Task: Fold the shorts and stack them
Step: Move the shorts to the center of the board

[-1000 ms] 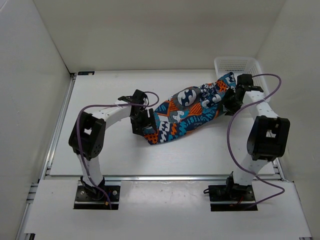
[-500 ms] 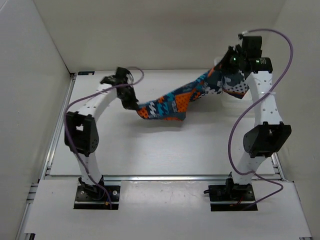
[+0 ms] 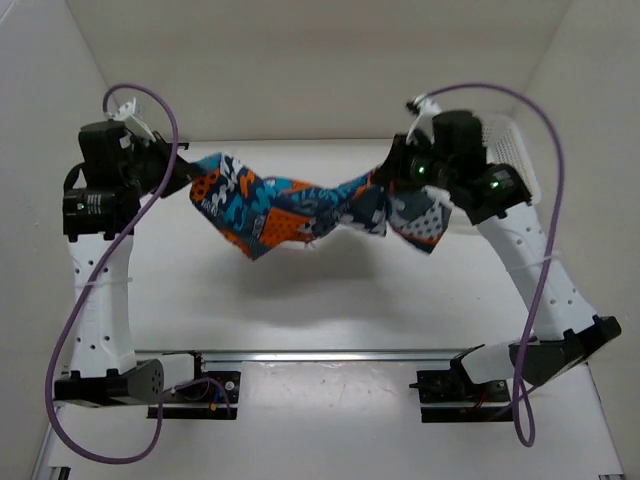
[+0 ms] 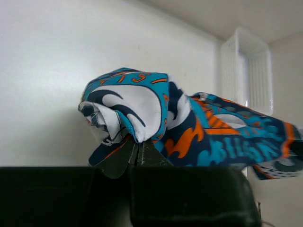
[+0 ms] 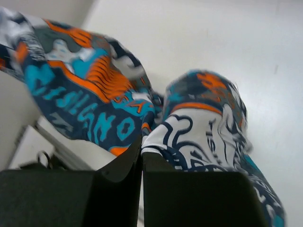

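Observation:
The patchwork shorts (image 3: 300, 205) hang in the air above the table, stretched between both arms and sagging in the middle. My left gripper (image 3: 190, 180) is shut on their left end; in the left wrist view the bunched cloth (image 4: 137, 109) sits right above my closed left gripper (image 4: 137, 149). My right gripper (image 3: 385, 185) is shut on the right end, with a flap of cloth (image 3: 420, 220) hanging below it. From the right wrist, the fabric (image 5: 199, 127) is pinched at my right gripper (image 5: 142, 149). Both arms are raised high.
A white mesh basket (image 3: 510, 150) stands at the table's far right corner, partly hidden behind the right arm; it also shows as the basket (image 4: 246, 71) in the left wrist view. The white table (image 3: 330, 300) lies below the hanging cloth, with walls on three sides.
Both grippers closed on the shorts and lifted them off the table. The left arm swung up and left, the right arm rose and came inward, pulling the cloth into a hanging span.

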Robot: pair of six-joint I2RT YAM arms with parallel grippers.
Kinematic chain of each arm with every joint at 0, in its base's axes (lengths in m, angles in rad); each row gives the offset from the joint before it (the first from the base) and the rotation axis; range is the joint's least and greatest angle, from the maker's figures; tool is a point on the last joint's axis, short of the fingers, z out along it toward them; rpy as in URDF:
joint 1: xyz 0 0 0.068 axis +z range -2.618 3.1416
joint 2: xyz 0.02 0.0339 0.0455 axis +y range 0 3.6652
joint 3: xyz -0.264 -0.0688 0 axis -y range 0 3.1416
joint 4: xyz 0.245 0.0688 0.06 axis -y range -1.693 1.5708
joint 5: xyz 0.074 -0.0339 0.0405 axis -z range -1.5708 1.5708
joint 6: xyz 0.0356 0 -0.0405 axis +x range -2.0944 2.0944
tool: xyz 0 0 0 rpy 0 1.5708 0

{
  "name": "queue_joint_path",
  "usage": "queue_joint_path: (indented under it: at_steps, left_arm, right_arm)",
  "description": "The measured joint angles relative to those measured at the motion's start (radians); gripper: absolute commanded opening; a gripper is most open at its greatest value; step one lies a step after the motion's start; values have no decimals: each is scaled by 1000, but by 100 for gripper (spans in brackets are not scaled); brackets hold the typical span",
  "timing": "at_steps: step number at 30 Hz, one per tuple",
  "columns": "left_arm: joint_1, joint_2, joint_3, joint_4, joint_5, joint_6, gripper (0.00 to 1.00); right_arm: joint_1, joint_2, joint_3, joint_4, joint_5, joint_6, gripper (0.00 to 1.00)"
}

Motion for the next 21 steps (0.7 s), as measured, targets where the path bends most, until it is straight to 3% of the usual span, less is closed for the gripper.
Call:
queue_joint_path:
  at_steps: [5,6,7,8,11,12,15,16,17,18,19,21]
  left_arm:
    - [-71,-103,-368,27,50,0,10]
    - [-108,-106,-454,42,66,-9,10]
    - [-158,-100,-538,49,82,-25,14]
    - [-217,-83,-602,49,93,-43,30]
    - [-406,0,-631,48,132,-65,100]
    - [-463,31,-592,39,134,-63,100]
    - [-563,82,-406,21,122,-48,100]
    - [-562,77,-349,20,111,-40,100]
    - [-546,63,-305,23,99,-30,95]
    - [-521,45,-280,27,83,-25,75]
    - [-483,19,-270,30,60,-23,66]
    - [-404,-18,-281,27,23,-10,60]
  right_arm:
    - [60,-54,-412,-5,131,27,2]
    - [49,-47,-473,-14,156,36,10]
    - [33,-32,-510,-30,177,41,25]
    - [11,-10,-522,-44,191,44,50]
    - [-70,98,-439,-78,198,37,55]
    - [-98,146,-379,-80,203,37,60]
    - [-149,207,-264,-41,215,47,88]
    - [-154,199,-249,-35,221,52,90]
    - [-155,180,-242,-27,228,56,91]
    - [-154,156,-241,-24,233,62,91]
    - [-150,132,-244,-24,238,64,91]
    - [-138,62,-279,-12,260,71,91]
